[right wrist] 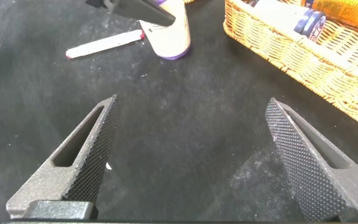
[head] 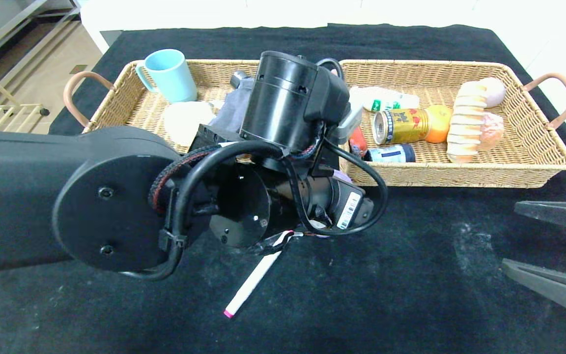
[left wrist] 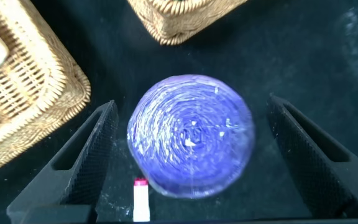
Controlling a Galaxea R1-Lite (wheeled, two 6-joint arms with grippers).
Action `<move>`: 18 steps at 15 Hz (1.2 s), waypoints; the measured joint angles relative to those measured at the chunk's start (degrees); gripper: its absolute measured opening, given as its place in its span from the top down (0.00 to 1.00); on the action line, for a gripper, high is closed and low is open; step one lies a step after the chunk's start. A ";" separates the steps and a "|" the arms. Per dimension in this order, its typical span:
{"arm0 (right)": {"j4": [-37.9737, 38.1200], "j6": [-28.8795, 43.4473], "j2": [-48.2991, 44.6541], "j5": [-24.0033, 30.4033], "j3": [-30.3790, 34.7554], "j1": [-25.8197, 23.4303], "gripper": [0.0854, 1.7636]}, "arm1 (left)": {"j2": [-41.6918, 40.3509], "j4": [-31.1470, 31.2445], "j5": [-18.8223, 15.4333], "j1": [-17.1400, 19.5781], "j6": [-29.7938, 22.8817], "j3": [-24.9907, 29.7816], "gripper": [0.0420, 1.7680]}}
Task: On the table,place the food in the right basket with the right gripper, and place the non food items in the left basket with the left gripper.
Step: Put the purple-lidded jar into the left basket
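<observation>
My left gripper (left wrist: 191,102) is open and tilted over the upright purple-topped roll (left wrist: 191,134), one finger on each side and neither touching it. The white marker (head: 253,280) lies on the black table (head: 410,275) beside the roll, its pink end (left wrist: 140,184) near the roll's edge. In the head view my left arm (head: 283,98) hides the roll. The grey towel (head: 234,110) lies in the left basket (head: 116,98). The gold can (head: 401,125) and the bread roll (head: 469,123) lie in the right basket (head: 533,167). My right gripper (head: 510,236) stands open over bare cloth at the right edge.
A blue cup (head: 167,73) and a white lump (head: 187,120) sit in the left basket. An orange (head: 438,123), a white packet (head: 383,101) and a blue-capped bottle (head: 391,153) share the right basket. Both baskets stand side by side at the back.
</observation>
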 joint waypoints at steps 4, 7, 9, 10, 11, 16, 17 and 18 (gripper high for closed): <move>-0.09 0.09 0.24 0.00 -0.22 -0.27 0.03 | 0.98 -0.04 0.00 0.44 -0.11 -0.30 0.03; -0.09 0.09 0.45 -0.05 -0.29 -0.29 0.03 | 1.29 -0.13 -0.06 0.69 -0.18 -0.30 0.03; -0.09 0.09 0.67 -0.07 -0.29 -0.33 0.03 | 1.60 -0.17 -0.06 0.85 -0.22 -0.34 0.03; -0.11 0.09 0.78 -0.07 -0.30 -0.46 0.03 | 1.79 -0.50 -0.06 0.85 -0.20 -0.48 0.03; -0.11 0.09 0.89 -0.07 -0.33 -0.55 0.03 | 1.94 -1.00 -0.09 0.87 -0.09 -0.56 0.03; -0.11 0.09 1.11 -0.05 -0.38 -0.63 0.03 | 2.32 -1.29 -0.05 0.91 -0.11 -0.59 0.44; -0.11 0.06 1.16 -0.05 -0.38 -0.63 0.03 | 2.34 -1.30 -0.05 0.91 -0.09 -0.56 0.46; -0.09 0.09 1.18 -0.07 -0.38 -0.63 0.03 | 2.34 -1.30 -0.06 0.91 -0.11 -0.54 0.47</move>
